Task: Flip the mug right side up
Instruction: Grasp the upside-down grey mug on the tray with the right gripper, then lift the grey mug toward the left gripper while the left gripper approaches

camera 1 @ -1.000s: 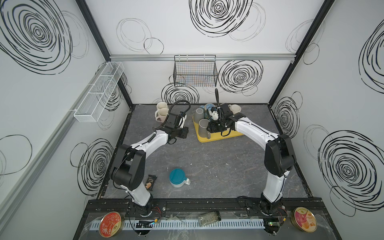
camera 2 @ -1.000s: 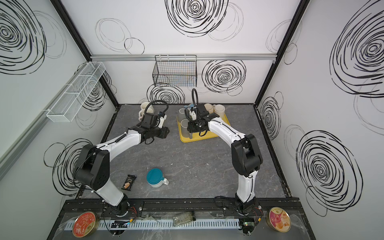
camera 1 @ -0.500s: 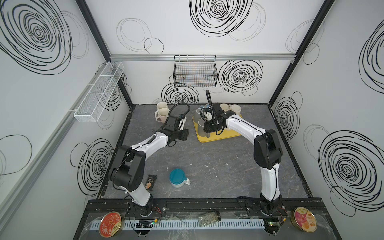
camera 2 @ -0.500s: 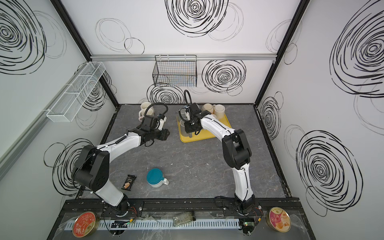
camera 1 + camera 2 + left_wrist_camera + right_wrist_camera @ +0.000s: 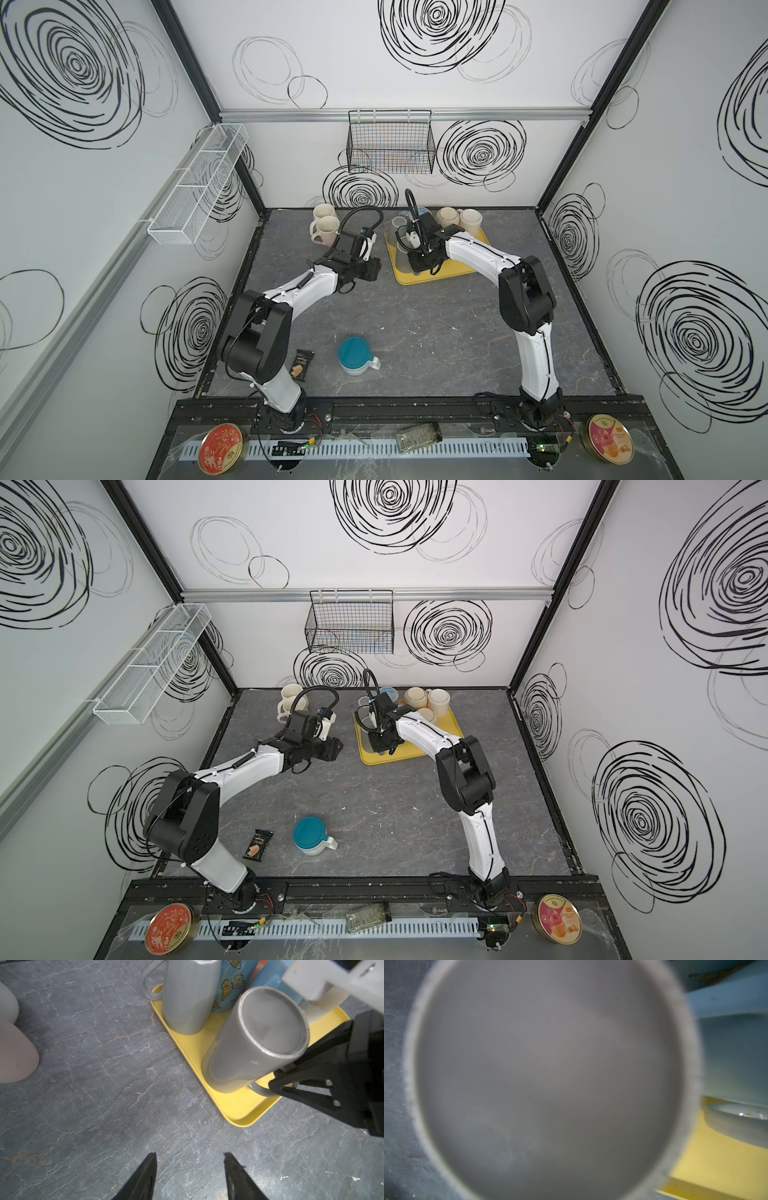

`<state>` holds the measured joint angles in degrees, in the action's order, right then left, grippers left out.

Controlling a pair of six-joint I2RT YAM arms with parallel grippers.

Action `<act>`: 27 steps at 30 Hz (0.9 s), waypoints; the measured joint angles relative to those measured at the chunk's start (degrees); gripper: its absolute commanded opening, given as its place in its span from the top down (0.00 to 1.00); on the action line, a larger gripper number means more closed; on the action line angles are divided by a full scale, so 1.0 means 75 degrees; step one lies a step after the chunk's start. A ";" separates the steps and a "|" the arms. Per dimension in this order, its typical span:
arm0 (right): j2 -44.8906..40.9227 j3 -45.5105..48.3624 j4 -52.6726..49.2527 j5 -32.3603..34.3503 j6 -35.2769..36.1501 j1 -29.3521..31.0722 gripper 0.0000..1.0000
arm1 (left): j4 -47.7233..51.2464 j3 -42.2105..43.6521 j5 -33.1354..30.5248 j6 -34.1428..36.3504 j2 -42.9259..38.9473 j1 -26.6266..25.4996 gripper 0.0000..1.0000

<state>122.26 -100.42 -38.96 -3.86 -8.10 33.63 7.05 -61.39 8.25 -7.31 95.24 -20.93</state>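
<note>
A grey mug stands upside down, base up, near the front left corner of the yellow tray. Its blurred base fills the right wrist view. In the left wrist view my right gripper comes in from the side with its black fingers shut on the mug's handle, low by the tray floor. My left gripper hangs open over bare table left of the tray, holding nothing. In both top views the right wrist hides most of the mug.
On the tray stand another grey mug, a blue butterfly mug and cream mugs. Two pale mugs sit at the back left. A teal-lidded cup and a snack packet lie near the front.
My right gripper has moved down to the grey mug at the tray's left side and closed on the handle. The left arm has barely moved.
</note>
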 measured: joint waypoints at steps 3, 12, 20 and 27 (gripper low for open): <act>0.0000 -0.0020 -0.0058 0.0172 0.0052 0.0003 0.99 | 0.0000 0.0000 0.0000 -0.0006 0.0000 -0.0006 0.44; -0.0300 0.0452 0.0294 0.0262 0.0052 0.0000 1.00 | -0.0003 0.0003 0.0012 -0.0090 -0.0026 -0.0009 0.44; -0.1766 0.1792 0.1306 -0.0259 -0.0163 -0.0140 1.00 | -0.0236 0.0047 0.0099 -0.0312 -0.0568 -0.0009 0.43; -0.3625 0.3410 0.3520 -0.1309 -0.0437 -0.0627 1.00 | -0.0717 0.0216 0.0125 -0.0551 -0.1142 -0.0009 0.34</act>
<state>95.07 -74.85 -12.56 -13.67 -11.38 28.93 1.67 -59.77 9.19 -11.44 86.67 -20.99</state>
